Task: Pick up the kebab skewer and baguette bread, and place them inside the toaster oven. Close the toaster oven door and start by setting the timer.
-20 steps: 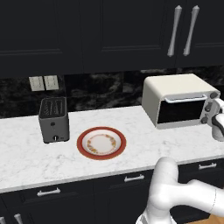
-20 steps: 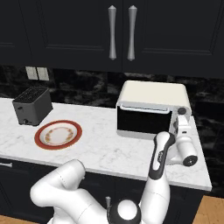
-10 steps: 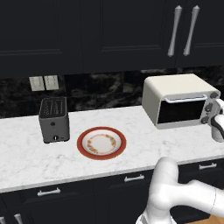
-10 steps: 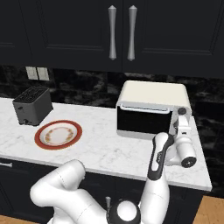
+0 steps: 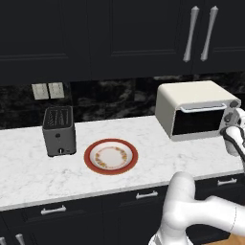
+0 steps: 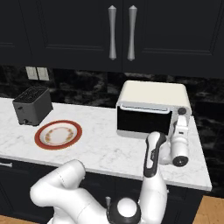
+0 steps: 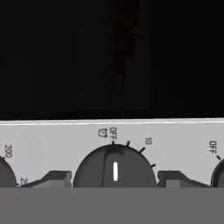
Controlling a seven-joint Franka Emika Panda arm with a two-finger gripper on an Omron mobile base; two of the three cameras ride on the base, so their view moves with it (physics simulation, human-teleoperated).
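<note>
Nothing on the marble counter has shifted since a second ago; the gripper (image 6: 181, 127) still sits at the boxy cream-white toaster oven (image 5: 194, 109), though its jaws have narrowed onto the dark round timer knob (image 7: 114, 168). Left of the oven stand a dark grey slot toaster (image 5: 58, 130) and a round red-rimmed plate (image 5: 111, 156). The oven's long axis runs along the backsplash, its dark glass door (image 6: 143, 122) shut and facing the robot. Close up, the hand camera shows the knob's white mark pointing at OFF, a fingertip (image 7: 54, 178) touching each side.
</note>
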